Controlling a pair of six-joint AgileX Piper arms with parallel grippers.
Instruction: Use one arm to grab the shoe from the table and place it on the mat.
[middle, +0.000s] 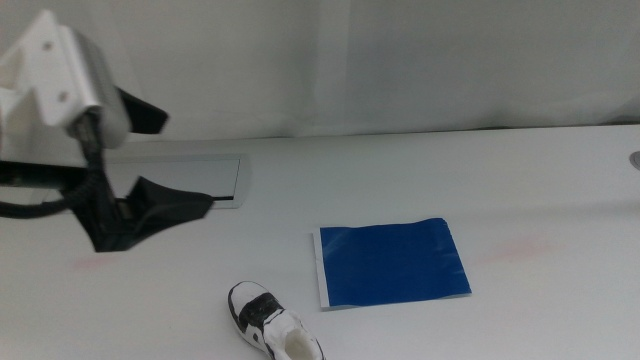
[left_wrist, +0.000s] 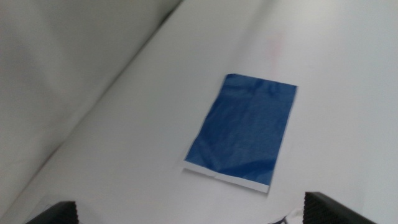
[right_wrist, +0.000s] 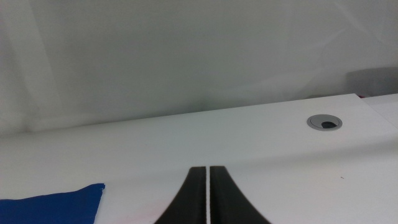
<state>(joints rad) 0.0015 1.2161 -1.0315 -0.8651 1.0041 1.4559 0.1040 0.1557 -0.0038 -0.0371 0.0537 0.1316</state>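
The shoe (middle: 272, 322), a small white sneaker with black panels and laces, lies on the table (middle: 500, 180) near the front edge, toe toward the back left. The blue mat (middle: 392, 262) lies flat just right of and behind it, a pale strip on the side nearer the shoe. My left gripper (middle: 180, 160) hangs open above the table's left part, well to the back left of the shoe, with nothing between its jaws. In the left wrist view the mat (left_wrist: 245, 127) shows between the wide-apart jaws. My right gripper (right_wrist: 207, 186) is shut and empty, with a corner of the mat (right_wrist: 50, 199) beside it.
A grey inset panel (middle: 200, 175) sits in the table under the left arm. A round grey cable hole (right_wrist: 324, 122) is at the table's far right. A white curtain backs the table.
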